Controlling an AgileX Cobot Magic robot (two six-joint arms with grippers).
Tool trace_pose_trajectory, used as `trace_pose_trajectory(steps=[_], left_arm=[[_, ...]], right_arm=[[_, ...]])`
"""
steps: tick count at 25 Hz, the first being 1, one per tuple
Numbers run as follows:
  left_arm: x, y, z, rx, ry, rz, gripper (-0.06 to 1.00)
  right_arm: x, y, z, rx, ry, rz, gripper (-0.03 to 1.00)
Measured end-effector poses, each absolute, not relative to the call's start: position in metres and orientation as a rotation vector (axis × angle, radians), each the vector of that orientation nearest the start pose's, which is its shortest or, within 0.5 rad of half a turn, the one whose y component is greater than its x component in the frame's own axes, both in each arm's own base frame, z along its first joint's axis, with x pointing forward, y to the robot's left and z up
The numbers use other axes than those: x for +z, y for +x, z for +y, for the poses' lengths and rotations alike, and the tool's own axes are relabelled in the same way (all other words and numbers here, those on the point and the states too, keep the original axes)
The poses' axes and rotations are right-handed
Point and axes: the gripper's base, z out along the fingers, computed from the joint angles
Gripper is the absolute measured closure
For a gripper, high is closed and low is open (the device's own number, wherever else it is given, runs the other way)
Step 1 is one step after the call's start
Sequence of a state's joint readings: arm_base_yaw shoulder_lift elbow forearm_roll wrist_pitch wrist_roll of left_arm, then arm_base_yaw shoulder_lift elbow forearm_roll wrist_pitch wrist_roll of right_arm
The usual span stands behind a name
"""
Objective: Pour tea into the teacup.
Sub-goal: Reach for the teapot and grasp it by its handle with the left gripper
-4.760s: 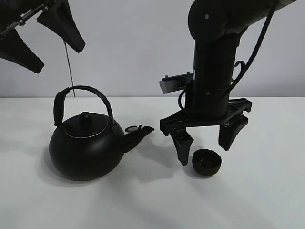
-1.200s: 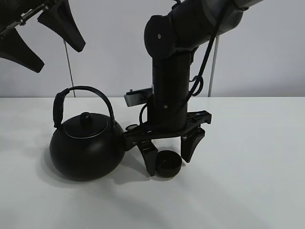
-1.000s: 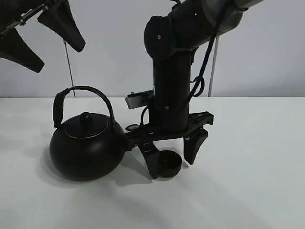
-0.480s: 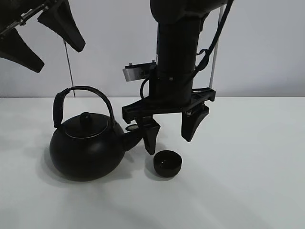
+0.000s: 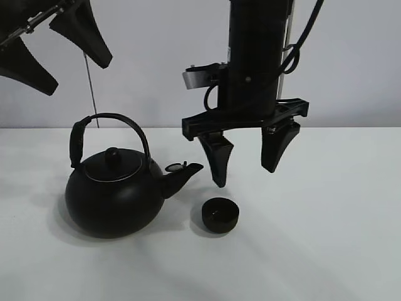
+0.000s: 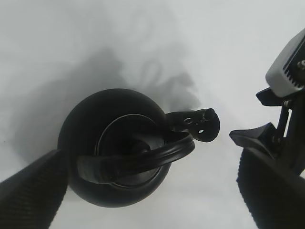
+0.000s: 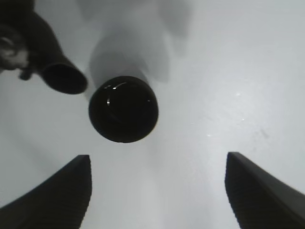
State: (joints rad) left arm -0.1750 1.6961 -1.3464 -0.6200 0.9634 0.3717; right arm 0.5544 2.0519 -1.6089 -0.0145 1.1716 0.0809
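Observation:
The small black teacup [image 5: 220, 215] stands upright on the white table, just in front of the kettle's spout; it also shows in the right wrist view [image 7: 123, 109]. The big black kettle [image 5: 113, 191] with arched handle stands to its left, and shows from above in the left wrist view [image 6: 121, 150]. My right gripper [image 5: 247, 168] hangs open and empty above the teacup, apart from it. My left gripper [image 5: 50, 63] is open and empty, high at the upper left, above the kettle.
The white table [image 5: 326, 238] runs to a pale wall behind. A thin dark rod [image 5: 91, 88] stands behind the kettle. The right arm's column [image 5: 257, 56] rises above the cup.
My right gripper slid the teacup left to the kettle's spout, let go of it, and has risen and shifted right. The cup stays on the table. The left gripper has not moved.

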Motion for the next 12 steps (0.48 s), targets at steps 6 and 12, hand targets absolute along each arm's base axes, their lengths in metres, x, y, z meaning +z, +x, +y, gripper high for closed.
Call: trace_pose_trajectory(steps=[6, 12], left_arm=[[0.282, 0.343, -0.105, -0.729, 0.364, 2.637, 0.25], [0.282, 0.343, -0.105, -0.729, 0.364, 2.637, 0.25]], right_arm=[[0.213, 0.362, 0.187, 0.028, -0.605, 3.019, 0.43], [0.248, 0.362, 0.145, 0.106, -0.451, 2.999, 0.43]])
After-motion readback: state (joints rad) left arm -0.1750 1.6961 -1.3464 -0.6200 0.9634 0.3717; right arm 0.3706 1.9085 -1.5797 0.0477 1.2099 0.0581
